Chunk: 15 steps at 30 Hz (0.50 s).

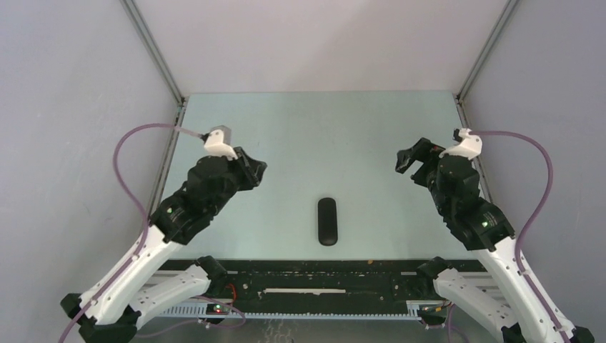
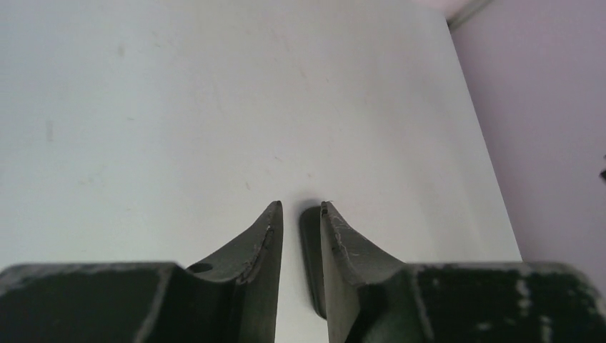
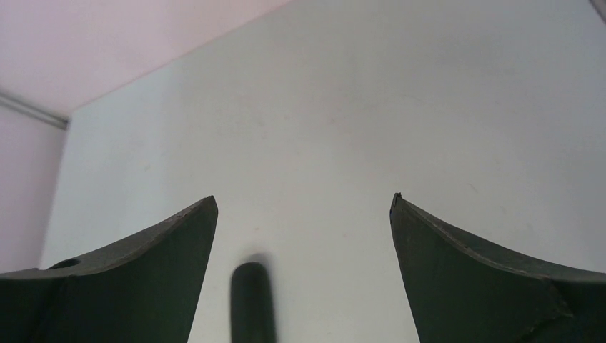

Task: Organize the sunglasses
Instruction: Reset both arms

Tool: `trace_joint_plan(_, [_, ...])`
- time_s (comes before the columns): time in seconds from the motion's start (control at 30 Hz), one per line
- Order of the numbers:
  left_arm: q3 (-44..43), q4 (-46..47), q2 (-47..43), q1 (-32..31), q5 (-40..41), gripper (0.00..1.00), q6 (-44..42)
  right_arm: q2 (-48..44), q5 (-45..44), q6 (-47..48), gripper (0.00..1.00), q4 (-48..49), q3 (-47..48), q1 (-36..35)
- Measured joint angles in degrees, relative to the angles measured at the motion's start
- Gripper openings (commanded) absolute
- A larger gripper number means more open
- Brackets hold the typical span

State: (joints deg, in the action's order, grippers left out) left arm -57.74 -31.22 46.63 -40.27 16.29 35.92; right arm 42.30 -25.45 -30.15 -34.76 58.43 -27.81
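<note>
The sunglasses are out of view in every frame. An oblong black case (image 1: 327, 221) lies shut on the table near the front edge, midway between the arms. My left gripper (image 1: 256, 171) hovers to the case's left, well apart from it; its jaws stand a narrow gap apart with nothing between them (image 2: 300, 206). A strip of the case (image 2: 310, 250) shows through that gap, far below. My right gripper (image 1: 409, 160) hangs to the case's right, jaws wide open and empty (image 3: 304, 196). In the right wrist view the case's end (image 3: 251, 300) appears blurred at the bottom.
The pale green table (image 1: 314, 128) is walled by grey panels at the left, back and right. A black rail (image 1: 307, 275) with the arm bases runs along the front edge.
</note>
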Motion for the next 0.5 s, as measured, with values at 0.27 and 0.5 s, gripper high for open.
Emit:
trace_joint_plan(0.27, [7.72,-0.7,-12.83,0.0,12.15,0.37,-0.39,-0.72,-4.22,-0.96,1.0,-1.36,-7.89,1.22])
trace_joint_plan(0.5, [9.68,-2.6,-14.19,0.0,18.49,0.38,1.22,0.57,-4.28,-1.84,1.0,-1.03,-8.68,1.68])
